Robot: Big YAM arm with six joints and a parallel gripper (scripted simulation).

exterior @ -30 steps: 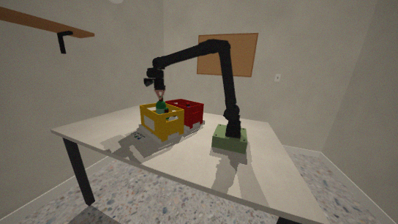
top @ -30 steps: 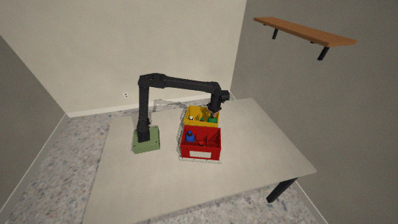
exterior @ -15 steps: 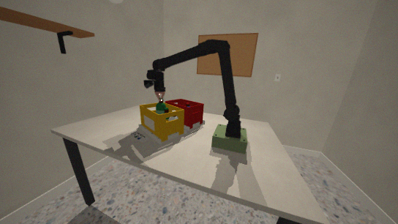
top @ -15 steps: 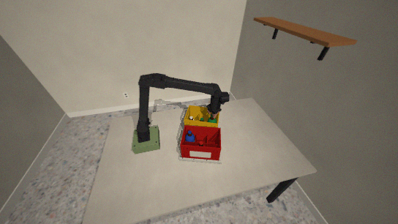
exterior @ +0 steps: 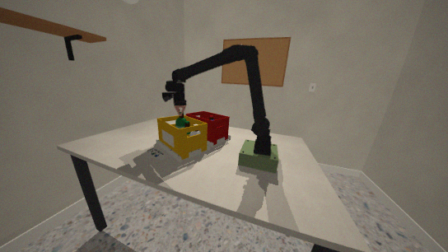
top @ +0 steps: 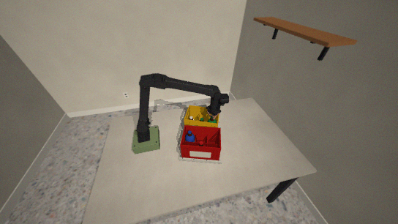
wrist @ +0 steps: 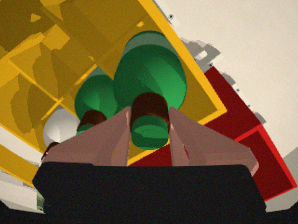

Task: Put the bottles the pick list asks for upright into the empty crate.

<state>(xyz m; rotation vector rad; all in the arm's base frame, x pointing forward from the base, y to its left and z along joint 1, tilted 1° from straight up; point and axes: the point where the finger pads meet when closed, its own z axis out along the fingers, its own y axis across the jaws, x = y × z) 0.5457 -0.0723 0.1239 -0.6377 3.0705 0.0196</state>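
The claw (top: pixel 213 116) (exterior: pixel 180 112) (wrist: pixel 149 113) is clenched around the neck of the larger-looking green bottle (top: pixel 212 121) (exterior: pixel 180 123) (wrist: pixel 150 75), the bottle hanging or standing directly below it, at a corner compartment of the yellow crate (top: pixel 201 124) (exterior: pixel 193 144) (wrist: pixel 215 114). Another green bottle (top: pixel 202 119) (wrist: pixel 95 97) sits just beside, outside the fingers.

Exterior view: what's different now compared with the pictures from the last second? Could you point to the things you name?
The end effector (top: pixel 213 116) (exterior: pixel 180 114) (wrist: pixel 149 113) has moved slightly down, and the large green bottle (top: pixel 213 121) (exterior: pixel 181 123) (wrist: pixel 150 72) in its grip has sunk a little deeper into the yellow crate (top: pixel 201 124) (exterior: pixel 181 142) (wrist: pixel 216 111). Nothing was newly grasped or released, as far as I can see. Both crates and the blue bottle (top: pixel 189 137) look unmoved.
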